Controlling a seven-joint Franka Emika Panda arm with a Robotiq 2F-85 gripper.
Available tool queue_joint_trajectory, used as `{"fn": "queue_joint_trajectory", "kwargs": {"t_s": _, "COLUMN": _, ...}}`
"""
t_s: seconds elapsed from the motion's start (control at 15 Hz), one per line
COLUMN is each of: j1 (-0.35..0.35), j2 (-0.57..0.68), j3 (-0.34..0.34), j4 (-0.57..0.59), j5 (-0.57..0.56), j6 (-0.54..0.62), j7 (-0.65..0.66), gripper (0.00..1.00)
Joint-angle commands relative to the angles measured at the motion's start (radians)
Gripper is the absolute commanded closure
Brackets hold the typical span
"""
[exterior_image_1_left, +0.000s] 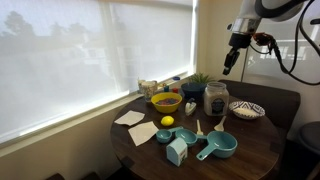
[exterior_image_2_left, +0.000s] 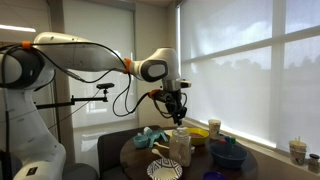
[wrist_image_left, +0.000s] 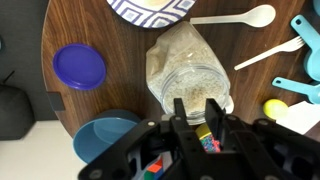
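Observation:
My gripper (exterior_image_1_left: 227, 70) hangs high in the air above the round wooden table (exterior_image_1_left: 250, 150), directly over a glass jar of pale grains (exterior_image_1_left: 215, 99). In the wrist view the gripper (wrist_image_left: 197, 105) has its fingers drawn close together with a narrow gap left between them. The open mouth of the jar (wrist_image_left: 185, 70) lies just beyond the fingertips. The yellow bowl of coloured bits on the table shows through the gap. The gripper (exterior_image_2_left: 177, 115) touches nothing on the table.
A blue lid (wrist_image_left: 79, 66) and a blue bowl (wrist_image_left: 105, 138) lie beside the jar. A patterned plate (exterior_image_1_left: 247, 110), white spoon (wrist_image_left: 235, 17), lemon (exterior_image_1_left: 167, 121), yellow bowl (exterior_image_1_left: 165, 102) and teal measuring cups (exterior_image_1_left: 218, 146) crowd the table. Windows with blinds stand behind.

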Motion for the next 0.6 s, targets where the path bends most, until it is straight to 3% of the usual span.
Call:
{"fn": "queue_joint_trajectory", "kwargs": {"t_s": 0.0, "j1": -0.004, "j2": 0.072, "j3": 0.036, "j4": 0.058, "j5": 0.042, "j6": -0.027, "j7": 0.005, "gripper": 0.65}}
{"fn": "queue_joint_trajectory", "kwargs": {"t_s": 0.13, "j1": -0.008, "j2": 0.088, "j3": 0.048, "j4": 0.055, "j5": 0.043, "j6": -0.029, "j7": 0.006, "gripper": 0.55}}
{"fn": "queue_joint_trajectory", "kwargs": {"t_s": 0.33, "j1": -0.015, "j2": 0.097, "j3": 0.05, "j4": 0.04, "j5": 0.05, "j6": -0.03, "j7": 0.001, "gripper": 0.6}}
{"fn": "queue_joint_trajectory", "kwargs": {"t_s": 0.53, "j1": -0.022, "j2": 0.103, "j3": 0.048, "j4": 0.031, "j5": 0.052, "j6": -0.034, "j7": 0.002, "gripper": 0.75}}
